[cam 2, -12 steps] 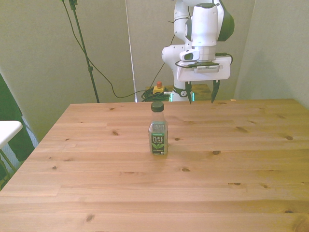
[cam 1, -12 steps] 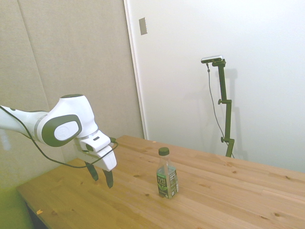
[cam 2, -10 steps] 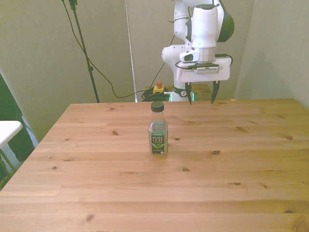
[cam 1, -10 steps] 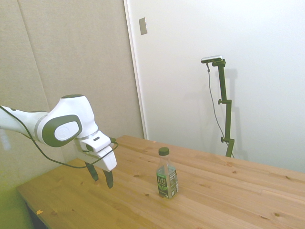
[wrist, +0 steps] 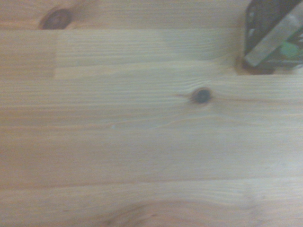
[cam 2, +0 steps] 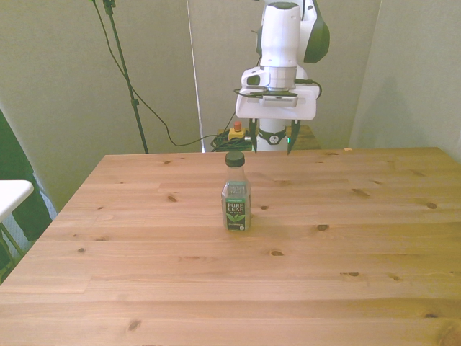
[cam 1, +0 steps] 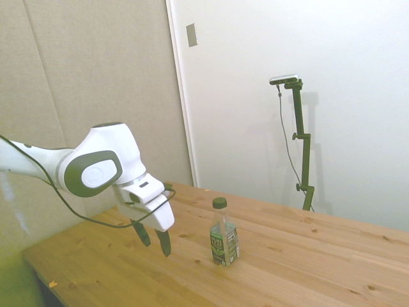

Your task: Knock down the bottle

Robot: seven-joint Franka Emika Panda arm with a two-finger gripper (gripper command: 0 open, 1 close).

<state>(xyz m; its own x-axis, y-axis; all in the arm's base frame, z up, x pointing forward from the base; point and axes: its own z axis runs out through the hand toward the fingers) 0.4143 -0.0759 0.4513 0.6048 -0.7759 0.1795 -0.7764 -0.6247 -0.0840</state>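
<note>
Bottle stands upright beyond my empty, spread gripper; I'm on approach, and next I'd sweep sideways into it.

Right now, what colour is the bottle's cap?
Dark green; the bottle shows its cap best in the front view.

White rounded arm, grey joint caps, black cable, dark-fingered tool

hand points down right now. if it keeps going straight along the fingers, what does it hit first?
Most likely bare table. The hand hangs open, fingers aimed down, with the upright bottle off to its side, not under it. Depth is uncertain.
</note>
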